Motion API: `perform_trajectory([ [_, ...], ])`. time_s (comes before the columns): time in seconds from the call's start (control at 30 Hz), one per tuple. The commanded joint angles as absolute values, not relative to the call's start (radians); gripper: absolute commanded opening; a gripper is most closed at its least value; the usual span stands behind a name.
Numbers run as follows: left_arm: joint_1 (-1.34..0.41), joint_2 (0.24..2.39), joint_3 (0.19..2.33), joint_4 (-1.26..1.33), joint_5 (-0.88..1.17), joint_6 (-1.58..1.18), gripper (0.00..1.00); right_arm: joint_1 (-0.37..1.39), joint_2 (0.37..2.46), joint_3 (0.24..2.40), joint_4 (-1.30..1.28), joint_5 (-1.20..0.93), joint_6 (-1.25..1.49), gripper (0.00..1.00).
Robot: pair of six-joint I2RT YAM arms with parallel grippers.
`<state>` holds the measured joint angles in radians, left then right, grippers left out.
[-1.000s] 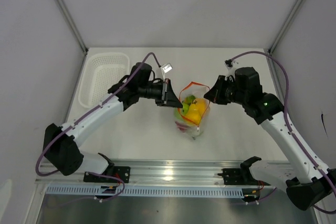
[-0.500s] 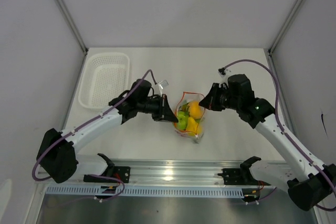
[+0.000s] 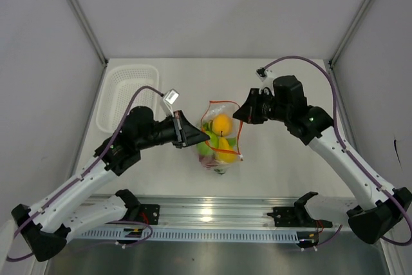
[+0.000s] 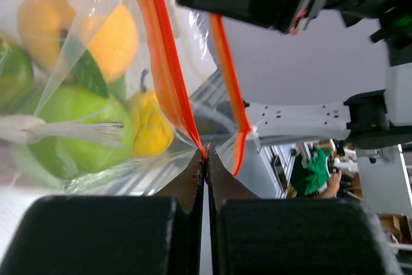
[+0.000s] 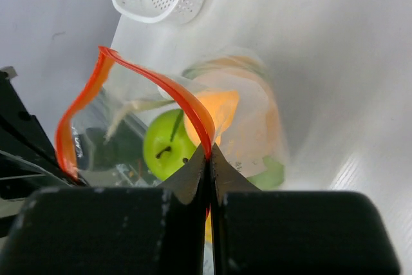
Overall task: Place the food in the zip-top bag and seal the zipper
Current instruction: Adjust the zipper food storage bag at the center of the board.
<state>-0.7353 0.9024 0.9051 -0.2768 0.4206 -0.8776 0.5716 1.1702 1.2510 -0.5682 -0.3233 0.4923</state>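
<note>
Since both arms shifted the bag [image 3: 217,159] left, it's now central on the table [image 3: 290,159], food [image 3: 221,124] inside. Left fingers [image 4: 188,188] and right fingers [image 5: 188,180] clamp opposite zipper [image 4: 161,49] strips; mouth open, sealing next.

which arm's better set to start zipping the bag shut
Left, probably: the left claw is shut on one of the clear plastic bag's orange-red zipper strips; the right claw anchors the opposite strip.
</note>
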Motion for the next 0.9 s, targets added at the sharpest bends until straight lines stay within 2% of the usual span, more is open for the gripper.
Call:
perform_trajectory([
  [0.0, -0.746, 0.880, 0.900, -0.253, 0.304, -0.940, 0.01, 0.584, 1.172, 1.261, -0.534, -0.362, 0.474, 0.00],
  [0.1, -0.744, 0.934, 0.897, -0.287, 0.333, -0.934, 0.01, 0.583, 1.183, 1.221, -0.519, -0.364, 0.466, 0.00],
  [0.33, -0.755, 0.983, 0.735, -0.166, 0.276, -0.994, 0.00, 0.612, 1.223, 1.193, -0.500, -0.406, 0.437, 0.00],
  [0.57, -0.756, 0.966, 0.866, -0.230, 0.193, -0.962, 0.01, 0.667, 1.239, 1.227, -0.497, -0.497, 0.394, 0.00],
  [0.77, -0.756, 1.005, 0.902, -0.195, 0.213, -0.997, 0.01, 0.724, 1.272, 1.243, -0.537, -0.430, 0.361, 0.00],
  [0.87, -0.758, 1.019, 0.908, -0.181, 0.219, -1.012, 0.00, 0.726, 1.273, 1.241, -0.552, -0.394, 0.353, 0.06],
])
